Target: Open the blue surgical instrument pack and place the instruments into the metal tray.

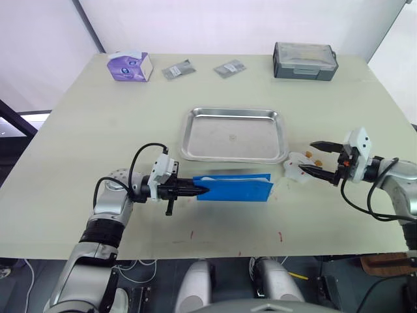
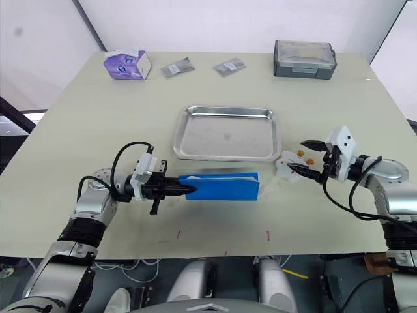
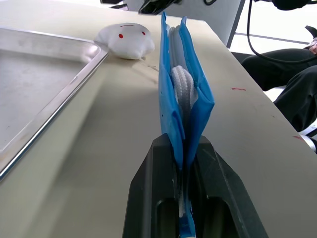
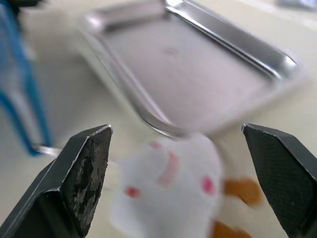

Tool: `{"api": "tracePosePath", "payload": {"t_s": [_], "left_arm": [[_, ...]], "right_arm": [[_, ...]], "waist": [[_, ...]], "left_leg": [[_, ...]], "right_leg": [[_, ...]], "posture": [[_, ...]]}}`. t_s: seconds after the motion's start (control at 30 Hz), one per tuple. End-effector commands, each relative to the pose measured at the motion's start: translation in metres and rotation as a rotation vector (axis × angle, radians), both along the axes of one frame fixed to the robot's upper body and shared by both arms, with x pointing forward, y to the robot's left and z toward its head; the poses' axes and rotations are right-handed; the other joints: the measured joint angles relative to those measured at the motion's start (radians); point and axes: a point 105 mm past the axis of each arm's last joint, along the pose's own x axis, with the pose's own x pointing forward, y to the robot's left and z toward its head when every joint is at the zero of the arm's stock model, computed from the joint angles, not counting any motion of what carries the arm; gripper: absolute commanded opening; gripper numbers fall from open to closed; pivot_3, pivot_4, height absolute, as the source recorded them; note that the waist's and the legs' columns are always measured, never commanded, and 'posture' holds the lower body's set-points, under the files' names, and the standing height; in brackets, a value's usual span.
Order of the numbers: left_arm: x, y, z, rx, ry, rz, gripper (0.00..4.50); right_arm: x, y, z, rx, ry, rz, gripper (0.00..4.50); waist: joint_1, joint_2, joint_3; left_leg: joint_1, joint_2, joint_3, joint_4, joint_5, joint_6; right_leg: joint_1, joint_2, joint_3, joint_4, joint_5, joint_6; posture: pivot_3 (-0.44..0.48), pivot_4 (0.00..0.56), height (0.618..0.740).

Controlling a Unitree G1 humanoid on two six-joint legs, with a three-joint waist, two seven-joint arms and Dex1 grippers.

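Observation:
The blue surgical instrument pack stands on edge on the table, just in front of the metal tray. My left gripper is shut on the pack's left end; the left wrist view shows blue fabric and pale lining pinched between its fingers. The tray is empty. My right gripper is open to the right of the pack, above and just short of a small white soft lump with red and orange marks. The instruments are hidden.
A purple tissue box stands at the far left, two small grey packets lie beside it, and a grey lidded box sits at the far right. Bare table lies left of the tray and along the front edge.

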Motion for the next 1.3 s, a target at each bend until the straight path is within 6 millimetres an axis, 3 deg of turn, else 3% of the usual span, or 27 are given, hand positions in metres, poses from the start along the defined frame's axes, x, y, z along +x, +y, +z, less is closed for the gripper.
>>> {"api": "tracePosePath", "payload": {"t_s": [0.03,0.1,0.27,0.4,0.5,0.87,1.17,1.3], "left_arm": [[-0.001,-0.003,0.012,-0.010,-0.041,-0.053,0.00],[-0.002,-0.003,0.012,-0.009,-0.042,-0.054,0.00],[-0.001,-0.003,0.011,-0.009,-0.043,-0.050,0.00],[0.000,-0.003,0.011,-0.011,-0.045,-0.043,0.00],[0.001,-0.003,0.011,-0.011,-0.048,-0.037,0.00],[0.008,-0.006,0.009,0.021,-0.063,-0.007,0.00],[0.011,-0.007,0.007,0.035,-0.066,-0.014,0.00],[0.012,-0.007,0.008,0.037,-0.068,-0.018,0.00]], "right_arm": [[0.004,-0.009,-0.019,-0.017,0.109,-0.088,4.39],[0.001,-0.008,-0.025,-0.028,0.144,-0.081,4.39],[-0.008,-0.004,-0.029,0.041,0.245,-0.070,3.23],[-0.018,-0.007,-0.023,0.078,0.268,-0.050,1.30],[-0.026,-0.008,-0.014,0.123,0.277,-0.034,0.23],[-0.052,0.000,0.054,0.405,0.203,0.086,0.23],[-0.054,0.035,0.121,0.646,0.079,0.221,0.23],[-0.047,0.057,0.134,0.618,0.035,0.238,0.23]], "waist": [[0.000,0.000,0.000],[0.000,0.000,0.000],[0.000,0.000,0.000],[0.003,0.000,0.000],[0.005,0.000,0.000],[0.000,0.000,0.000],[0.001,0.000,0.000],[0.000,0.000,0.000]], "left_leg": [[0.000,0.000,0.000,0.000,0.000,0.000],[0.000,0.000,0.000,0.000,0.000,0.000],[0.000,0.000,0.000,0.000,0.000,0.000],[0.000,0.000,0.000,0.000,0.000,0.000],[-0.001,0.000,0.000,0.000,0.000,0.000],[-0.001,0.000,-0.001,0.000,0.000,0.000],[-0.001,0.000,-0.001,0.000,0.000,0.000],[-0.002,0.000,-0.001,0.000,0.000,0.000]], "right_leg": [[0.000,0.000,0.000,0.000,0.000,0.000],[0.000,0.000,0.000,0.000,0.000,0.000],[0.000,0.000,0.000,0.000,0.000,0.000],[0.000,0.000,0.000,0.000,0.000,0.000],[0.000,0.000,0.000,-0.001,0.000,0.000],[0.000,0.000,0.000,-0.001,0.000,0.000],[0.000,0.000,0.000,-0.001,0.000,0.000],[0.000,0.000,-0.001,-0.001,0.000,0.000]], "posture": [[0.000,0.150,0.731],[0.000,0.150,0.731],[0.000,0.150,0.731],[0.000,0.150,0.731],[0.000,0.150,0.731],[0.000,0.150,0.731],[0.000,0.150,0.731],[0.000,0.150,0.731]]}}
